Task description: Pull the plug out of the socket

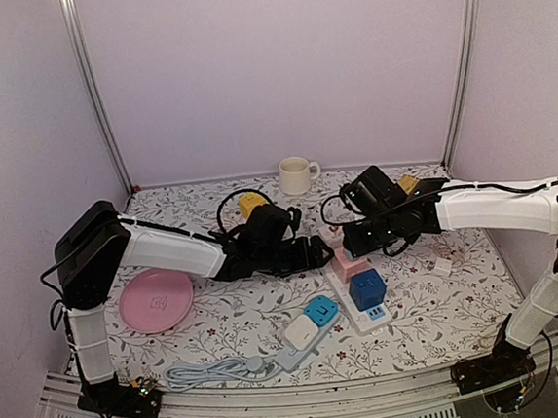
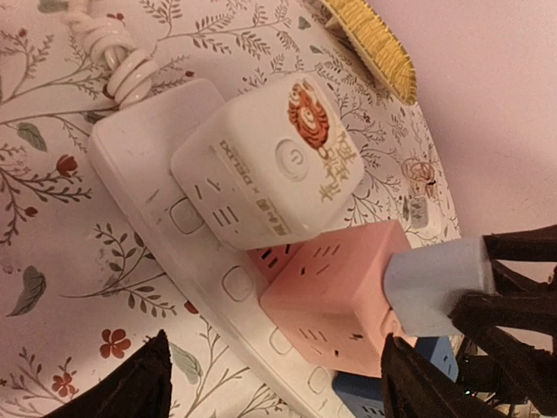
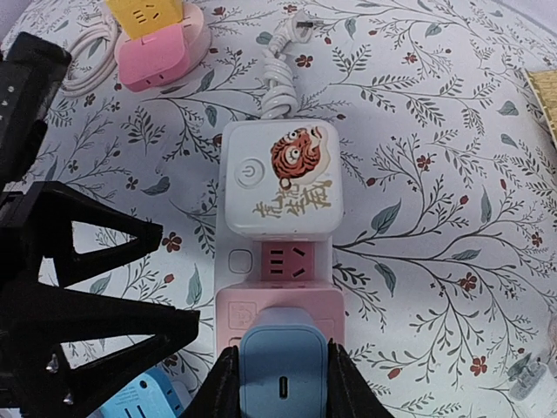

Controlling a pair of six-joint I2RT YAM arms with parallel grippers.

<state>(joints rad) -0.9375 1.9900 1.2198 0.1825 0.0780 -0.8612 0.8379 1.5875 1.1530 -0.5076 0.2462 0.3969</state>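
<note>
- Right gripper (image 3: pixel 281 353): jaws shut on the light-blue plug (image 3: pixel 283 387), one finger on each flank. The grip looks square and centred.
- The plug is seated in one face of the pink cube socket (image 3: pixel 278 309). No gap shows between plug body and cube, so I judge the pins fully home.
- The pink cube sits on the white power strip (image 1: pixel 379 320) at mid-table, a little right of centre. A white tiger-print cube (image 3: pixel 283 178) stands just beside it at the strip's cord end, and a blue cube (image 1: pixel 367 287) stands on its near side.
- Left gripper (image 2: pixel 274 348): jaws wide, holding nothing. It hovers just left of the pink cube and straddles it in its own wrist view. I cannot tell whether it touches the cube.
- Step in hand: the grasp is made and extraction has not begun.
- Next move, as I judge it, is a straight pull along the plug's axis, away from the cube, with no twisting.
- Risk: the cube or the whole strip may lift with the plug. The left gripper is placed to close on the pink cube or press it down first.
- Mug (image 1: pixel 296 175) at the far side and pink plate (image 1: pixel 156 300) at the left are well apart from the work.
</note>
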